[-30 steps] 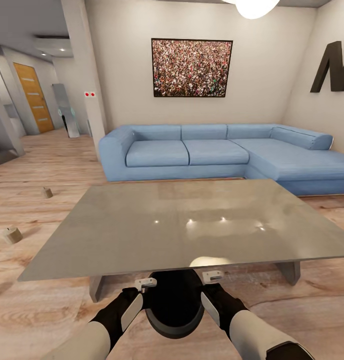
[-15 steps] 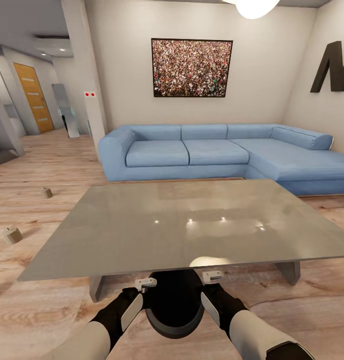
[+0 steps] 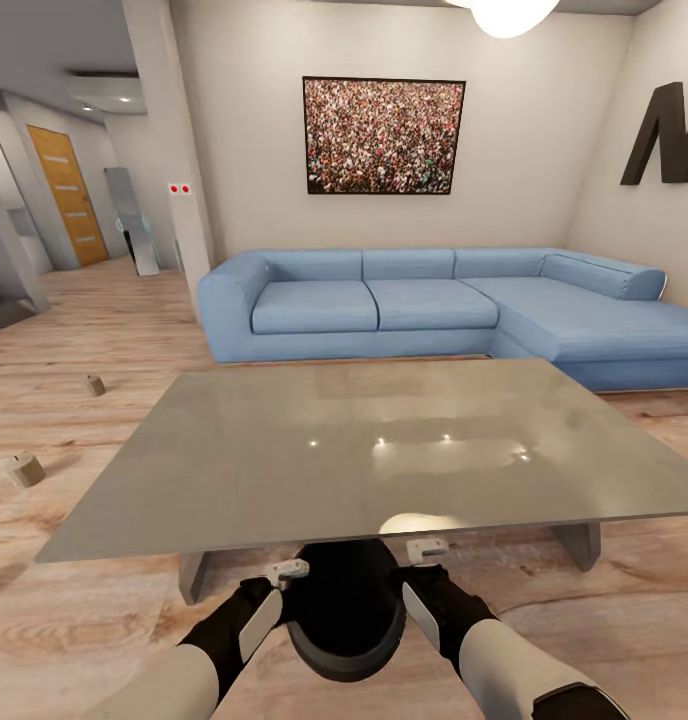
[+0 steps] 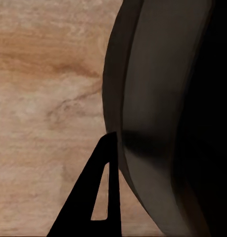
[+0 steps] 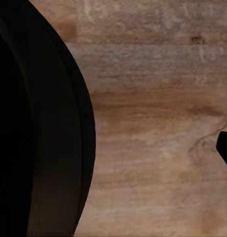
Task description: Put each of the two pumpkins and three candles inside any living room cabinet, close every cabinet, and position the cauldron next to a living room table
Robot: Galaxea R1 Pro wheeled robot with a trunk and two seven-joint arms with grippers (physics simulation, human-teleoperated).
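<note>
A home living room: a blue corner sofa (image 3: 434,300) faces a low grey coffee table (image 3: 364,450) on a wood floor (image 3: 94,330), with a framed picture (image 3: 384,135) on the wall and an orange door (image 3: 66,195) down the hall.

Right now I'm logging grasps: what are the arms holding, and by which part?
The black cauldron, held in the left gripper only, by the rim; the right gripper is open.

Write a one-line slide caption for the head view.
Both arms flank a black cauldron on the wood floor at the near edge of the grey table, blue sofa behind.
</note>
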